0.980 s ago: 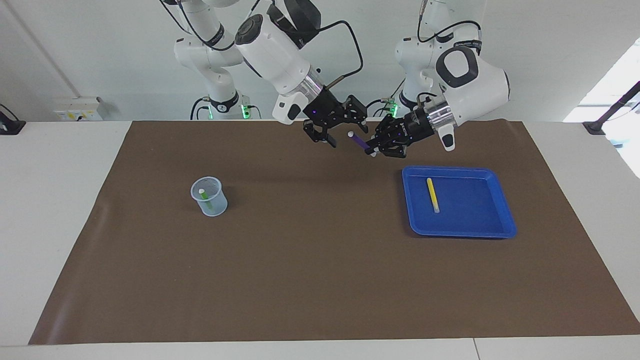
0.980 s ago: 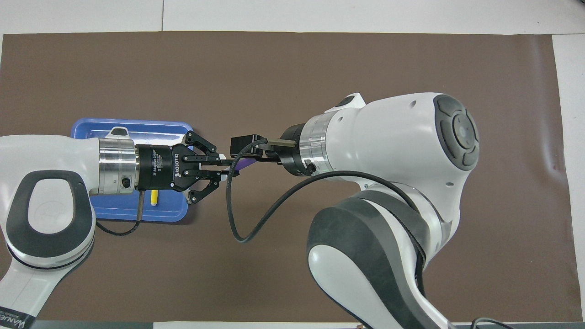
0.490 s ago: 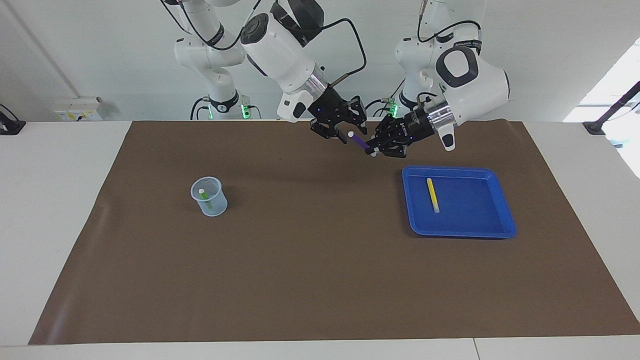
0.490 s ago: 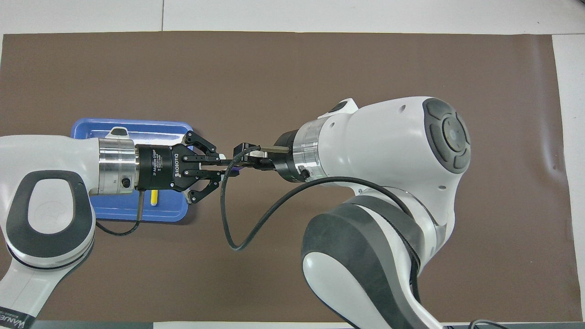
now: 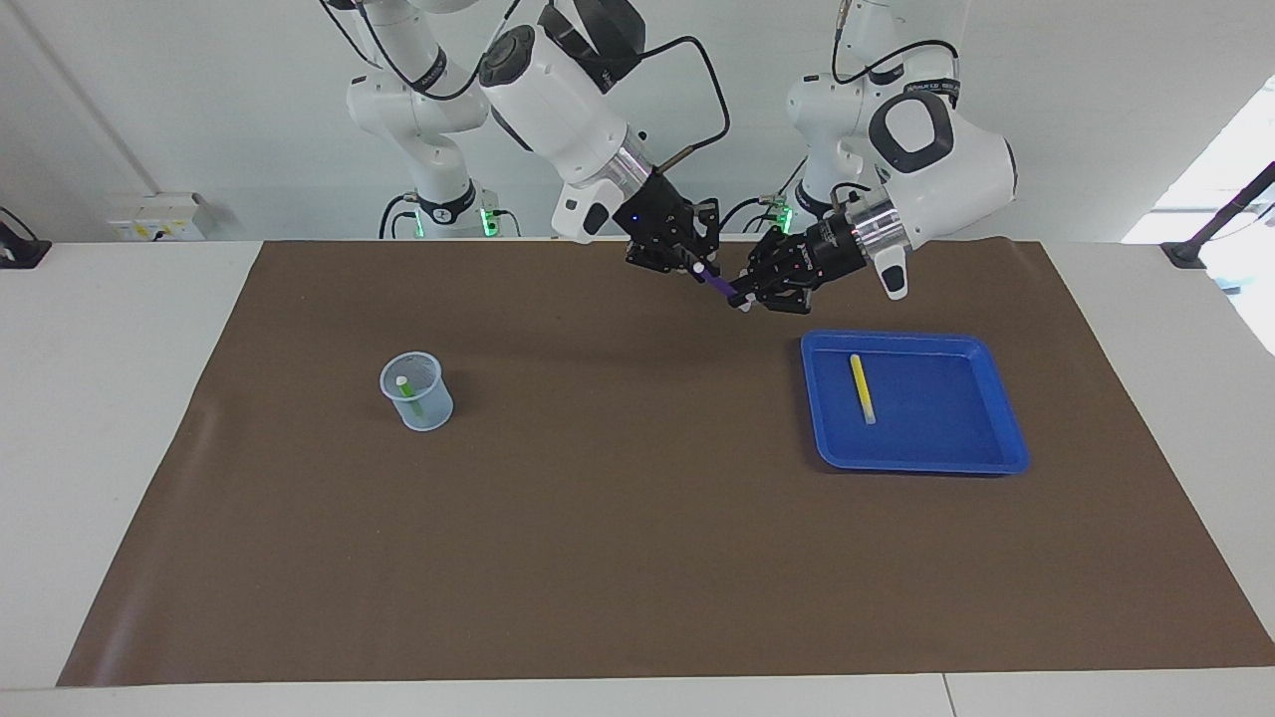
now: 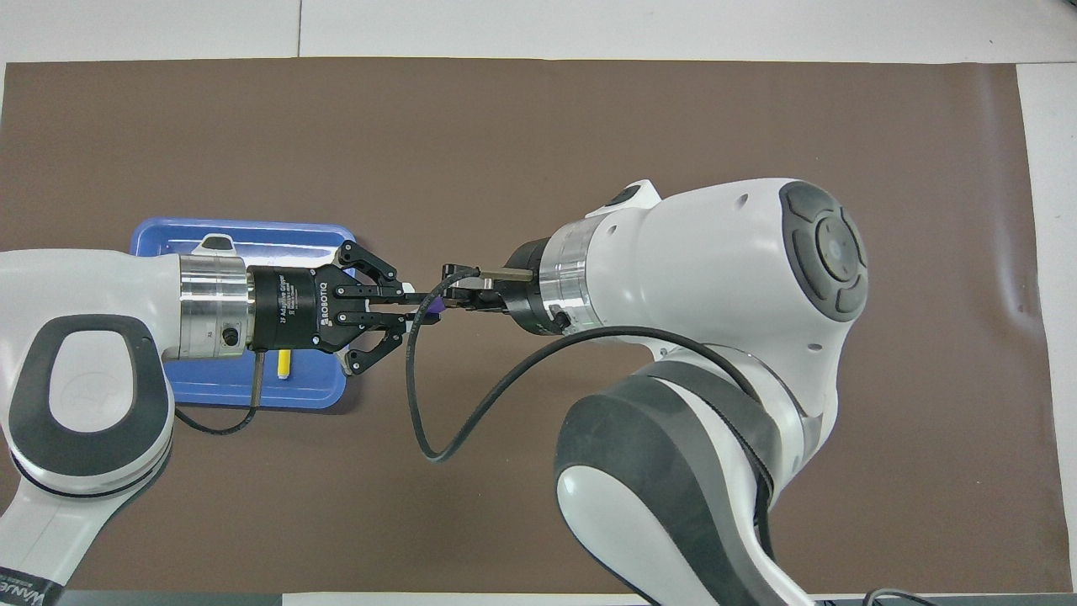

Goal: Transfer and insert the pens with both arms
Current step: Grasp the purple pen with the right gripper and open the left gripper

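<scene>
A purple pen [image 5: 716,285] hangs in the air over the brown mat, between the two grippers, beside the tray's end nearer the middle. My left gripper [image 5: 740,296] is shut on its lower end. My right gripper [image 5: 696,267] is shut on its upper, whitish end. From overhead the two grippers meet tip to tip, left gripper [image 6: 414,305] and right gripper [image 6: 451,296], with a bit of the purple pen [image 6: 432,309] showing between them. A yellow pen [image 5: 862,388] lies in the blue tray [image 5: 921,462]. A green pen [image 5: 412,399] stands in a clear cup [image 5: 416,391].
The brown mat [image 5: 637,558] covers most of the table. The blue tray [image 6: 252,233] lies toward the left arm's end, the cup toward the right arm's end. The two arms' white bases [image 5: 423,119] with green lights stand at the robots' edge. The right arm's black cable [image 6: 421,404] loops down.
My right gripper moved onto the purple pen's whitish end and went from open to shut on it. The left gripper kept its hold and stayed in place.
</scene>
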You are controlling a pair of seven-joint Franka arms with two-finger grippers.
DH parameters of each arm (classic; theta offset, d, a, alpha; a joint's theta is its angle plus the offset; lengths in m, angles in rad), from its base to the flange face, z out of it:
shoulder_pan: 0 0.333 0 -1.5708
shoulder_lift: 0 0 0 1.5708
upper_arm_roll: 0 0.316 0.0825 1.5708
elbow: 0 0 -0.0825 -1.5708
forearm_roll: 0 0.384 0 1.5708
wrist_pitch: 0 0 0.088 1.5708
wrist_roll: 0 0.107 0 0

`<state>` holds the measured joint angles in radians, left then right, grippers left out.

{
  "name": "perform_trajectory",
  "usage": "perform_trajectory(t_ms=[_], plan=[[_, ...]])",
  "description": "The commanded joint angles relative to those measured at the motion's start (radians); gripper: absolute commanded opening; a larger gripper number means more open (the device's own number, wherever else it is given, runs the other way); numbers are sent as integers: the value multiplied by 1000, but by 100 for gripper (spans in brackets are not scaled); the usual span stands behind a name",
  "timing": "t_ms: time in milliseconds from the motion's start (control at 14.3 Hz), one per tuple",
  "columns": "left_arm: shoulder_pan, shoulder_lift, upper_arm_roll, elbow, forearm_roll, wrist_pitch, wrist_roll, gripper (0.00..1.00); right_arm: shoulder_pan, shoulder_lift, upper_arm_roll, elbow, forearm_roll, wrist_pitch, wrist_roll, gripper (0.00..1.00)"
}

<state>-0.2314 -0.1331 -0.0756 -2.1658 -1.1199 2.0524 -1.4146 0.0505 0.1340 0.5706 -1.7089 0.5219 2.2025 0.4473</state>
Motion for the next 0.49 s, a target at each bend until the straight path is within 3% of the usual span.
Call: perform_trajectory(t_ms=[0,280,420], plan=[[-23,-45,8,-40,-17,22,-23,99,-12,-5,11,-3,-34,22,10,0],[-25,-52,11,-40,-17,18,-24,100,-14,-26,9,-15,-83,3,10,0],[-19,-52,13,-40,-12,18,-21,100,-20,-78,-6,-82,-91,11,7,0]])
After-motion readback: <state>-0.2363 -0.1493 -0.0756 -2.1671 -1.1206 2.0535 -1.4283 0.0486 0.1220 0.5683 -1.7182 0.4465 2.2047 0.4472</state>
